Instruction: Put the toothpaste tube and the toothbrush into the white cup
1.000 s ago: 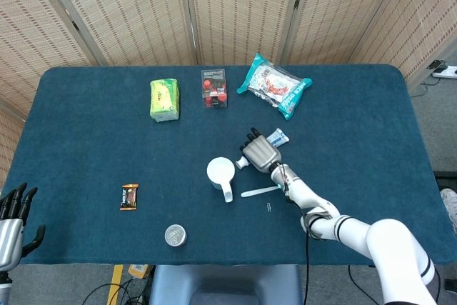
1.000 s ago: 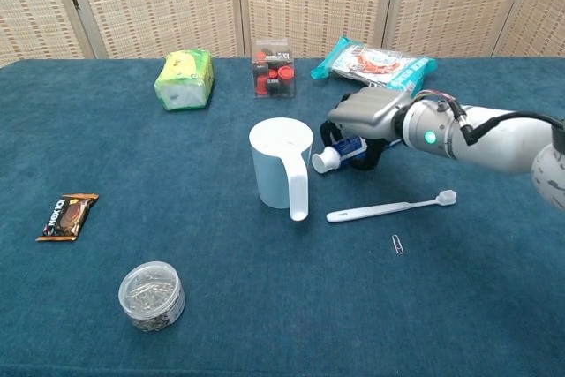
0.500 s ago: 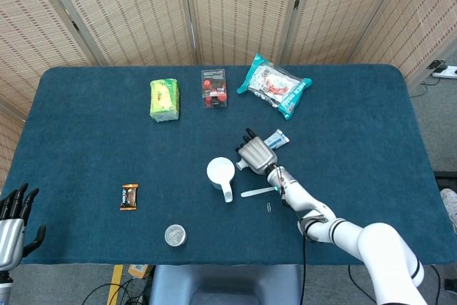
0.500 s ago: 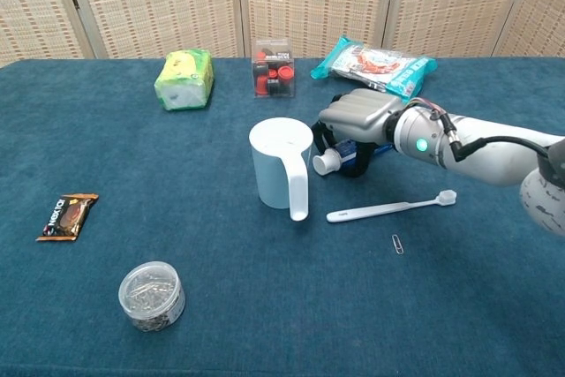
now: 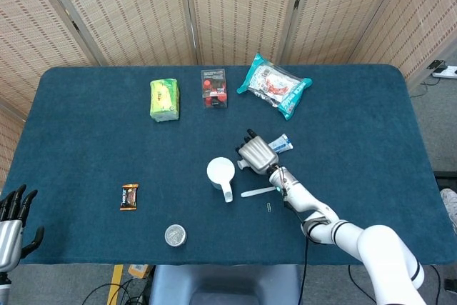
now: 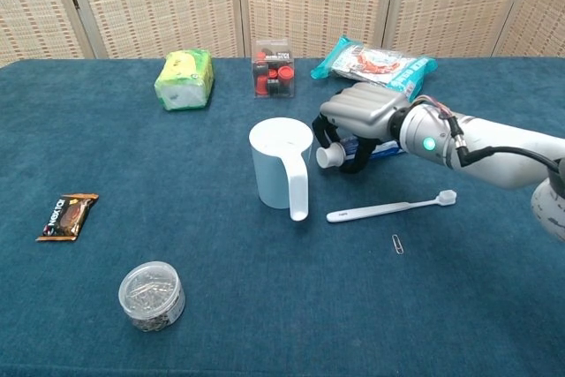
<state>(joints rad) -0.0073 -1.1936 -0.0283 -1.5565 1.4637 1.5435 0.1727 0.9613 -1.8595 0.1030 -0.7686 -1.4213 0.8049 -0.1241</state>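
Table [image 5: 86, 126] covered in dark teal cloth. Woven tan folding screen [image 5: 235, 5] along the 12 o'clock edge. Grey floor [image 5: 435, 112] at 3 o'clock. Even, diffuse lighting.

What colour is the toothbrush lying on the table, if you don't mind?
White; the toothbrush shows best in the chest view.

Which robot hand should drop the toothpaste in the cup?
The right hand: it already grips the toothpaste beside the cup. The left hand sits far off at the table's corner.
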